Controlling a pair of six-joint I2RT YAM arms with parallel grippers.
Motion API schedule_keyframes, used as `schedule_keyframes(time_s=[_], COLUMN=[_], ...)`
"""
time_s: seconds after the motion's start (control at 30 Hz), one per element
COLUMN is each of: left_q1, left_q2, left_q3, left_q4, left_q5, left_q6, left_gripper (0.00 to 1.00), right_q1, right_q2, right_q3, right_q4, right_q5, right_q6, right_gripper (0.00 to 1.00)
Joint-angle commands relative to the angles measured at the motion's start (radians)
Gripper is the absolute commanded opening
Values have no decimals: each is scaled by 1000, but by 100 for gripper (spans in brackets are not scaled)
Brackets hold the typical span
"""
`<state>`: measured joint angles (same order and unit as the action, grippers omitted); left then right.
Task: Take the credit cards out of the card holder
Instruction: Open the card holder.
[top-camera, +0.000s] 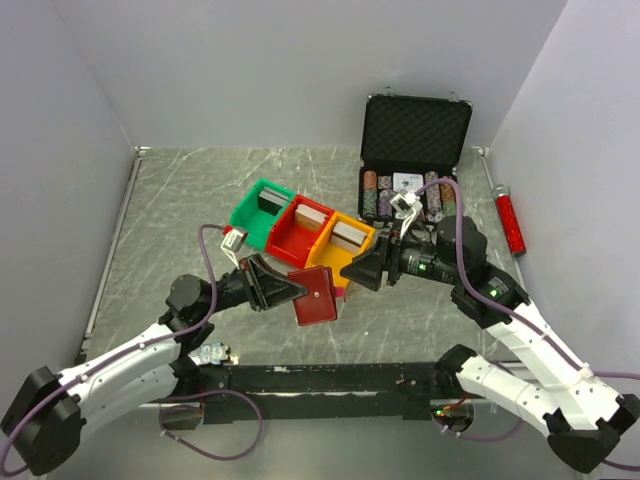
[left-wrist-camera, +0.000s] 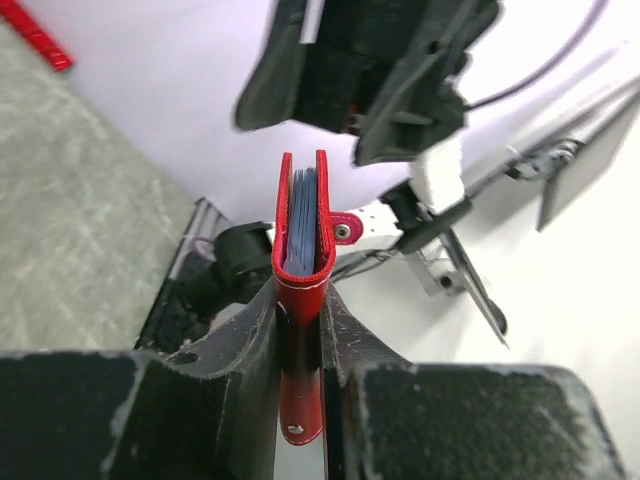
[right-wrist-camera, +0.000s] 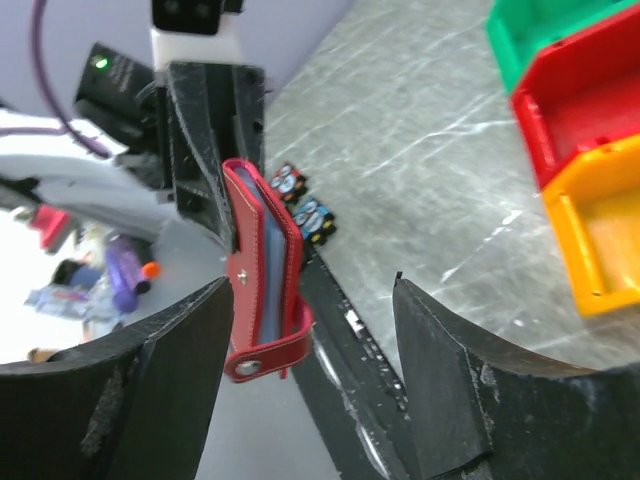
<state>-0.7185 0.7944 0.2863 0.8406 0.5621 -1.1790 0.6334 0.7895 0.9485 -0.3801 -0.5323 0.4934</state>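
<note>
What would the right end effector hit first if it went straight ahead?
Probably the red card holder, which the left end effector holds up just ahead of the open right end effector, with the credit cards facing it. The exact gap is unclear.

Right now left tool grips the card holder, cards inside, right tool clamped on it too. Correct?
No: the right tool is open, not clamped on the card holder, per the right wrist view. Left tool grips it, credit cards inside.

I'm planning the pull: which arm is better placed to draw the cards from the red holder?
Right. The right gripper is open and faces the open edge of the card holder, where the credit cards show; the left gripper is clamped on it.
</note>
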Motion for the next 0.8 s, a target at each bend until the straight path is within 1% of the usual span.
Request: schedule_keyframes(time_s=[0.0, 0.13, 0.2, 0.37, 0.53, 0.63, 0.77], left_q1=[8, 8, 10, 8, 10, 8, 8], left_q2=[69, 143, 175, 215, 220, 210, 197], left_q3=[10, 30, 45, 65, 70, 70, 68], left_q4=[333, 452, 483, 518, 535, 519, 503], left_q5=[105, 147, 162, 171, 174, 171, 162], left_q6=[-79, -122, -137, -151, -154, -145, -136], left_gripper=[1, 1, 1, 1, 1, 1, 1], right_q1=[-29, -34, -37, -47, -49, -51, -49], right_q2=[-3, -1, 2, 1, 16, 27, 45], right_q3=[-46, -68, -76, -85, -97, -108, -114], right_q4=[133, 167, 176, 208, 225, 254, 291], right_q5=[-205, -253, -271, -308, -331, -357, -399], right_q6=[40, 53, 56, 73, 79, 96, 119], right_gripper=[71, 70, 69, 67, 59, 55, 52])
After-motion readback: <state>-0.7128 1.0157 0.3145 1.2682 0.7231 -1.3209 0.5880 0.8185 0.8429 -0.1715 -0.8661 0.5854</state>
